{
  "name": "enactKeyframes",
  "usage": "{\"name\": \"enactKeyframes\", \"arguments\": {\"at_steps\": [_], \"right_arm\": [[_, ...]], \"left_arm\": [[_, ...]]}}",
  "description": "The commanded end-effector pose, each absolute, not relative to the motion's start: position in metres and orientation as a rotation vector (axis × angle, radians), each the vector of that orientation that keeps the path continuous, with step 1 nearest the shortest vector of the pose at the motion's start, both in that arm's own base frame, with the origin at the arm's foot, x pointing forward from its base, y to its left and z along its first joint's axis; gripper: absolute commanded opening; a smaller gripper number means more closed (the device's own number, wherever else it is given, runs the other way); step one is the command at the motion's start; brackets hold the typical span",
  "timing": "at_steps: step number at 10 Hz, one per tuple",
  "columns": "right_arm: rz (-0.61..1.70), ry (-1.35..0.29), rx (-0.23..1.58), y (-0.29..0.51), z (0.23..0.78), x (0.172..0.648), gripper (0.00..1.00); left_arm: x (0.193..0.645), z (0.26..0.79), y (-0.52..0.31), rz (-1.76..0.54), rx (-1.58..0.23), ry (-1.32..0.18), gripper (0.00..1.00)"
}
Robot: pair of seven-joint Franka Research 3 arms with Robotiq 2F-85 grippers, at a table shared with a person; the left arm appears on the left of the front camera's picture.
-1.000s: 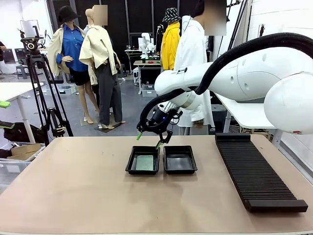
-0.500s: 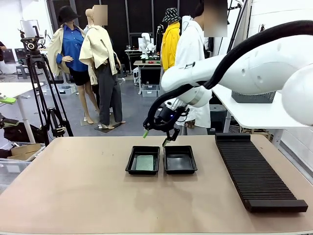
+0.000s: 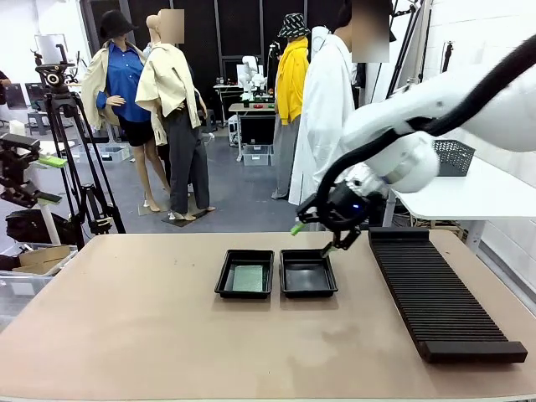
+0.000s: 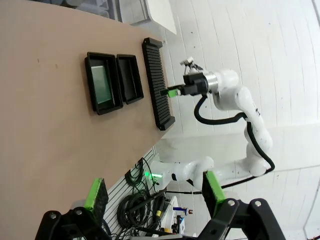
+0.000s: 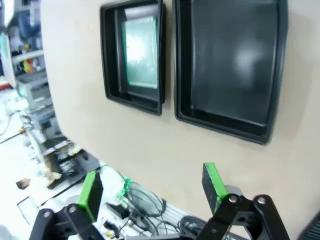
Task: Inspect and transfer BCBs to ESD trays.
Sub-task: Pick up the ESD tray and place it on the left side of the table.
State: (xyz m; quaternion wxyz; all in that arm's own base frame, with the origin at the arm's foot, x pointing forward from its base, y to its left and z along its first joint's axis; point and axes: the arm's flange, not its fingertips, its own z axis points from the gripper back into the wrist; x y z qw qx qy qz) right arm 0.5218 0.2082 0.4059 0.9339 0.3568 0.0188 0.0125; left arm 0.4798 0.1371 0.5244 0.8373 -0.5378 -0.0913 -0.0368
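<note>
Nearest, the surface (image 3: pixel 151 335) is bare: open room. Beyond, one PCB (image 3: pixel 248 278) lies flat in the left ESD tray (image 3: pixel 223 283). The right ESD tray (image 3: pixel 308 293), just beside it at 3 o'clock, is empty. The board looks thin, light, stiff and fragile: I'd pinch its edges, though the raised rim crowds them. The right tool (image 3: pixel 311 238) hovers released above the empty tray's 1 o'clock corner. The left tool (image 3: pixel 48 179) hangs released at 9 o'clock. A ribbed rack (image 3: pixel 440 293) bounds 3 o'clock.
</note>
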Motion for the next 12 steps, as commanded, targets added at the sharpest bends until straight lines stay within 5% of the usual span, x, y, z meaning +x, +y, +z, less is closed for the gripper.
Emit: {"name": "enactKeyframes", "arguments": {"at_steps": [1,12], "right_arm": [[0.040,-0.002,0.814,0.170,0.402,0.486,1.00],[-0.094,-0.165,1.046,-0.023,0.389,0.416,1.00]], "left_arm": [[0.490,0.535,0.121,-0.057,-1.080,-0.145,1.00],[0.528,0.554,-0.021,-0.015,-0.637,0.058,1.00]]}}
